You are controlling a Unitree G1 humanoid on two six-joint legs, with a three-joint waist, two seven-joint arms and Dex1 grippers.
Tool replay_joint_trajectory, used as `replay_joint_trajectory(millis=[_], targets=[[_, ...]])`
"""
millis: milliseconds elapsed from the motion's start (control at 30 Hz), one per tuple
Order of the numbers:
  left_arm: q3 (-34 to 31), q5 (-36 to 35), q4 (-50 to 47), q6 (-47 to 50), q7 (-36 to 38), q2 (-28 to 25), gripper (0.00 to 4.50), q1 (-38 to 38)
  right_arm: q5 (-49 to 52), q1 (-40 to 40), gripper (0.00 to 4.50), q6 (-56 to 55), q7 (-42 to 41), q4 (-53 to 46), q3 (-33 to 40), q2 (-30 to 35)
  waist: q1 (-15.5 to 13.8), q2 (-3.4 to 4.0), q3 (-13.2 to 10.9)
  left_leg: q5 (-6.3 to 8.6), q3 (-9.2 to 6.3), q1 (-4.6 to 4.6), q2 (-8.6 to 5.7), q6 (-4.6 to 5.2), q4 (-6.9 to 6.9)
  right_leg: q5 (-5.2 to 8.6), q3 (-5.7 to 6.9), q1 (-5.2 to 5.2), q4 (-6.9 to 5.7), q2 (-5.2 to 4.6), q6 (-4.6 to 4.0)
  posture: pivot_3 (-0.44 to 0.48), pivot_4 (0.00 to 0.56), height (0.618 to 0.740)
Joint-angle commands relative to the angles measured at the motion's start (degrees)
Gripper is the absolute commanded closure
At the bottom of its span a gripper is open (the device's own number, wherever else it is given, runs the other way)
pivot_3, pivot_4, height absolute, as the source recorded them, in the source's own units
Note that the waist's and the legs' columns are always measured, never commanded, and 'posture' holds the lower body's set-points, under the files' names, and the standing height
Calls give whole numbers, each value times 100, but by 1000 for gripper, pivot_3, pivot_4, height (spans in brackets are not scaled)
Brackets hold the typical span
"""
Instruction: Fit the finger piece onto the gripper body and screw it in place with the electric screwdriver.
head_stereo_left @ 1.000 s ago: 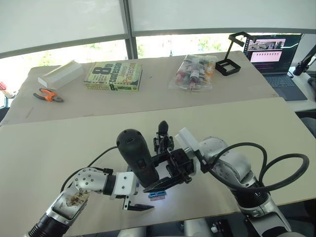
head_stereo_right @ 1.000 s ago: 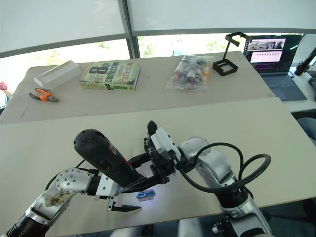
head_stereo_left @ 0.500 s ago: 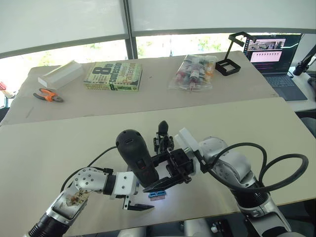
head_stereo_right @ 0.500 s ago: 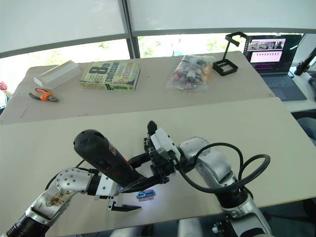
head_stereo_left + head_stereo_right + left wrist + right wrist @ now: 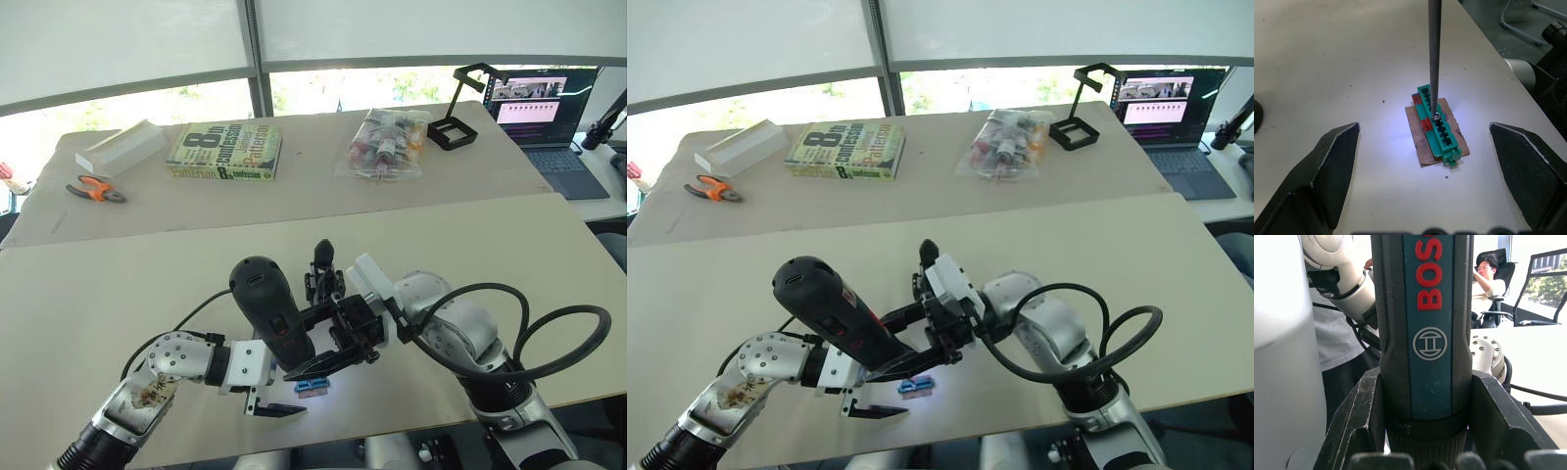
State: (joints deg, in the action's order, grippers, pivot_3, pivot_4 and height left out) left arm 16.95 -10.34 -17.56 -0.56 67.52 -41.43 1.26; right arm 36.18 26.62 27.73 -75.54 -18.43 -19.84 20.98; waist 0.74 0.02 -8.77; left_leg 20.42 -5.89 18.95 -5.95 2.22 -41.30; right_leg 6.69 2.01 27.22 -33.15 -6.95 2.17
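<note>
Our right gripper's [image 5: 1422, 431] jaws clamp the black cylindrical electric screwdriver [image 5: 272, 315]; left gripper [image 5: 1425, 161] wide open, empty, around the small green plastic block [image 5: 1440, 128], thin metal bit [image 5: 1433, 54] touching it.

We cannot see the long black pen-shaped electric screwdriver [image 5: 1422, 333] whole, since the right wrist view cuts off both its ends, and the small black gripper body [image 5: 323, 274] hides partly behind it.
</note>
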Motion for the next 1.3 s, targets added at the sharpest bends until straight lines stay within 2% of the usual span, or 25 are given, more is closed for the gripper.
replay_joint_trajectory(millis=[33, 1300], targets=[[4, -10, -38, -88, -25, 15, 0, 20, 110, 24, 2578, -121, -15, -180, 22, -64, 0, 0, 0, 0, 0, 0, 0, 0, 0, 0, 0, 0, 0, 0, 0, 0, 150, 738], [-1, 6, 56, -127, -41, 46, 0, 99, 48, -37, 2578, -110, -6, -191, 16, -118, 1, 0, 0, 0, 0, 0, 0, 0, 0, 0, 0, 0, 0, 0, 0, 0, 150, 738]])
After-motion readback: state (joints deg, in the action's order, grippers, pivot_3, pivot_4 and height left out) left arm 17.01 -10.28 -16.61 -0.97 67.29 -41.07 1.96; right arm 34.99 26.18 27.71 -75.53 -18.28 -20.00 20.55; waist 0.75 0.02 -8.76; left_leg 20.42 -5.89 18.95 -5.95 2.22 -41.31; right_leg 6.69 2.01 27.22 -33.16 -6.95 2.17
